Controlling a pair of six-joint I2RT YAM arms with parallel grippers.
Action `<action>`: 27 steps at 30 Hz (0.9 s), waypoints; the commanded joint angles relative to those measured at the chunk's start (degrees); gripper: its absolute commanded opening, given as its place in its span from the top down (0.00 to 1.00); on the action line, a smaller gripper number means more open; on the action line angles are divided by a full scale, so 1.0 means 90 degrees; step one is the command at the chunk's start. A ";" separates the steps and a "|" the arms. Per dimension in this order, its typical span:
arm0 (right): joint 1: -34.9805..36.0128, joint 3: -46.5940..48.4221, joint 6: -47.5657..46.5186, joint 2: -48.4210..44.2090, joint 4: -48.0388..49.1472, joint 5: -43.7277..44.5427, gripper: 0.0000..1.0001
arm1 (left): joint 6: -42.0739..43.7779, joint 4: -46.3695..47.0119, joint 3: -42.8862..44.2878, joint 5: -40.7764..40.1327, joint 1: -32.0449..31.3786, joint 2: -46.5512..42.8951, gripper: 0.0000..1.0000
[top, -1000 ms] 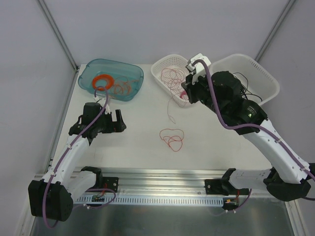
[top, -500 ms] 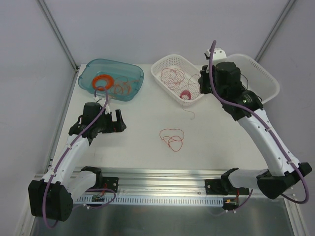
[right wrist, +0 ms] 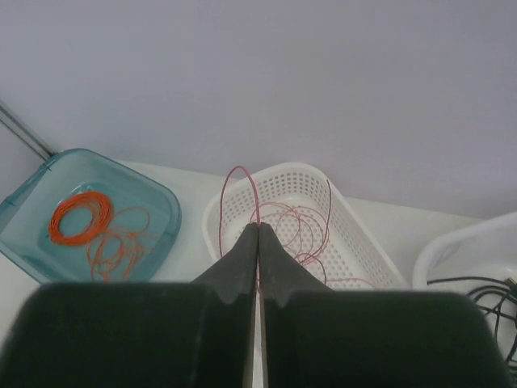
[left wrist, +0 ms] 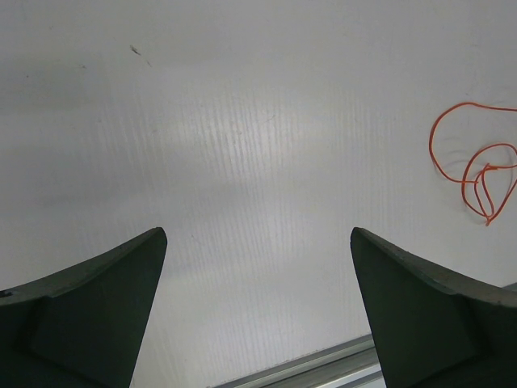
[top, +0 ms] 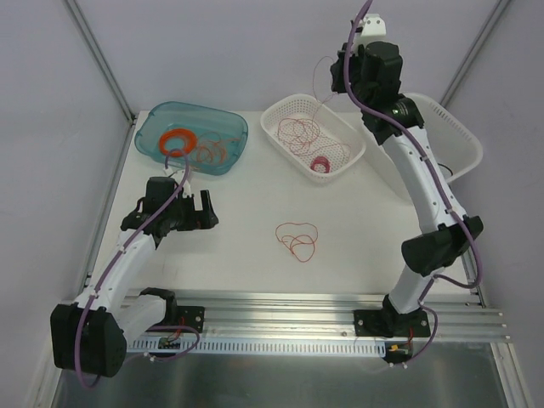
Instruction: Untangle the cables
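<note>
White ribbed table [top: 246, 272], matte finish. Thin red cables [top: 297, 132] lying curled in perforated white basket [top: 274, 113]; one loose red loop [top: 297, 237] sitting mid-table. R arm standing tall, right gripper [top: 340, 66] pinching tight on a red strand [top: 315, 78] that is hanging down to the basket. L arm crouching low, left gripper [top: 204, 210] gaping wide, holding nothing.

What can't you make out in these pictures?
Large white basket: contents behind the right arm from above, cut off in the right wrist view.
Red cables in the small basket: crossings too thin to trace.
Loose red cable: clipped by the left wrist view's edge.
</note>
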 commanded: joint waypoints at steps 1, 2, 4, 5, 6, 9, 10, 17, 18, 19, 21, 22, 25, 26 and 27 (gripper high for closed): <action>-0.0191 0.0569 0.0072 0.0608 0.0884 -0.0340 0.99 | 0.0055 0.0119 0.0100 0.0182 0.0033 0.0071 0.01; -0.0211 0.0619 0.0052 0.0727 0.1146 -0.0380 0.99 | 0.0064 0.0110 0.0110 0.0182 0.0024 0.0110 0.01; -0.0279 0.0717 0.0004 0.0981 0.1382 -0.0516 0.99 | 0.0055 0.0110 0.0120 0.0202 0.0024 0.0149 0.01; -0.0299 0.0766 -0.0006 0.1233 0.1558 -0.0507 0.99 | 0.0064 0.0110 0.0110 0.0202 0.0033 0.0159 0.01; -0.0319 0.0776 -0.0016 0.1352 0.1646 -0.0546 0.99 | 0.0065 0.0119 0.0110 0.0221 0.0024 0.0198 0.01; -0.0407 0.0766 0.0052 0.1830 0.1862 -0.0585 0.99 | 0.0084 0.0110 0.0110 0.0202 0.0024 0.0247 0.01; -0.0436 0.0766 0.0081 0.1957 0.1881 -0.0585 0.95 | 0.0084 0.0119 0.0120 0.0211 0.0024 0.0266 0.01; -0.0534 0.0240 0.0325 0.2515 0.1541 -0.0517 0.42 | 0.0094 0.0119 0.0159 0.0397 0.0024 0.0364 0.01; -0.0534 0.0152 0.0335 0.2486 0.1462 -0.0536 0.38 | 0.0094 0.0110 0.0149 0.0426 0.0024 0.0355 0.01; -0.0563 -0.0033 0.0345 0.2350 0.1384 -0.0536 0.32 | 0.0094 0.0119 0.0139 0.0455 0.0024 0.0345 0.01; -0.0582 -0.0297 0.0355 0.2126 0.1218 -0.0575 0.24 | 0.0094 0.0149 0.0120 0.0495 -0.0015 0.0316 0.01; -0.0592 -0.0579 0.0355 0.1796 0.1082 -0.0595 0.22 | 0.0094 0.0149 0.0129 0.0504 -0.0035 0.0306 0.01; -0.0602 -0.1184 0.0306 0.1064 0.0838 -0.0605 0.14 | 0.0074 0.0168 0.0120 0.0602 -0.0093 0.0296 0.01; -0.0612 -0.1322 0.0248 0.0838 0.0624 -0.0624 0.13 | 0.0065 0.0168 0.0129 0.0621 -0.0123 0.0306 0.01; -0.0612 -0.1507 0.0238 0.0652 0.0496 -0.0614 0.08 | 0.0055 0.0168 0.0110 0.0631 -0.0152 0.0296 0.01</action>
